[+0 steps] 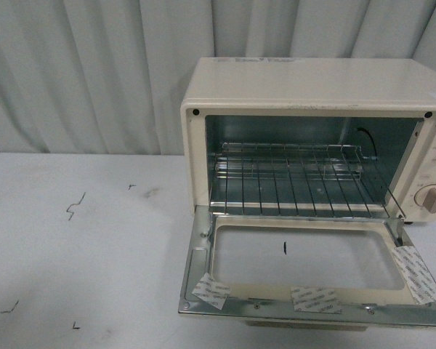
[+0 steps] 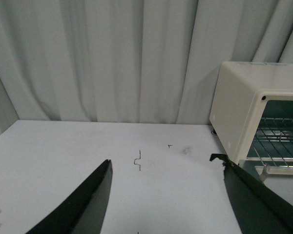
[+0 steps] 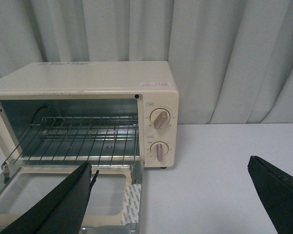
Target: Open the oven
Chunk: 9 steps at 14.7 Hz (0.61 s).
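Nearest the front camera lies the dropped door [image 1: 305, 273] of the oven [image 1: 312, 83], folded flat toward the robot with its inner side up. Its glass pane shows the white table [image 1: 80, 240] through it, and three pieces of printed tape are stuck along its frame: one at the left front corner, one mid front edge, one on the right side.

The oven stands on the right half of the table, its back close to the grey curtain [image 1: 94, 73]. Its mouth faces the robot, and its long axis runs left to right, across the robot's view. Inside, one wire rack [image 1: 294, 178] sits level in the cavity. Two round knobs [image 3: 159, 119] are stacked one above the other on the panel right of the opening.

A few small dark marks dot the table to the left of the oven.

Neither arm shows in the front view. In the left wrist view the left gripper [image 2: 166, 195] has its two dark fingers spread wide with only bare table between them, the oven just beside one finger. In the right wrist view the right gripper [image 3: 171, 195] is likewise spread wide and holds nothing, one finger over the middle of the door.
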Each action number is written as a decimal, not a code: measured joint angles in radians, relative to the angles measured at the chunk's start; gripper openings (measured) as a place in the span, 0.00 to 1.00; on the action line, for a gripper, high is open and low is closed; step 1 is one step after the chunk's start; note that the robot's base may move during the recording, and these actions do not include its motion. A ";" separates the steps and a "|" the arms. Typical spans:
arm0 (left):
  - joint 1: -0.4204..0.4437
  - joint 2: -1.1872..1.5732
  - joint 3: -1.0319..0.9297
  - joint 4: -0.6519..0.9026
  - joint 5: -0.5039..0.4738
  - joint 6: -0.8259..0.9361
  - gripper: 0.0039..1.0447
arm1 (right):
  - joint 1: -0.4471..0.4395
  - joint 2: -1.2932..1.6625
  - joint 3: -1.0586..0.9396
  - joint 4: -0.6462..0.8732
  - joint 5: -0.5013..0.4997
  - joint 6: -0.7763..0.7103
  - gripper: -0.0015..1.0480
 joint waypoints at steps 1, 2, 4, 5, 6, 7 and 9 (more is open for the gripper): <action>0.000 0.000 0.000 0.000 0.000 0.000 0.81 | 0.000 0.000 0.000 0.000 0.000 0.000 0.94; 0.000 0.000 0.000 0.000 0.000 0.000 0.92 | 0.000 0.000 0.000 0.000 0.000 0.000 0.94; 0.000 0.000 0.000 -0.001 0.000 0.000 0.94 | 0.000 0.000 0.000 0.000 0.000 0.000 0.94; 0.000 0.000 0.000 0.000 0.000 0.000 0.94 | 0.000 0.000 0.000 0.000 0.000 0.000 0.94; 0.000 0.000 0.000 -0.002 0.000 0.000 0.94 | 0.000 0.000 0.000 -0.001 0.000 0.000 0.94; 0.000 0.000 0.000 0.000 0.000 0.000 0.94 | 0.000 0.000 0.000 0.000 0.000 0.000 0.94; 0.000 0.000 0.000 -0.002 -0.001 0.000 0.94 | 0.000 0.000 0.000 -0.002 0.000 0.000 0.94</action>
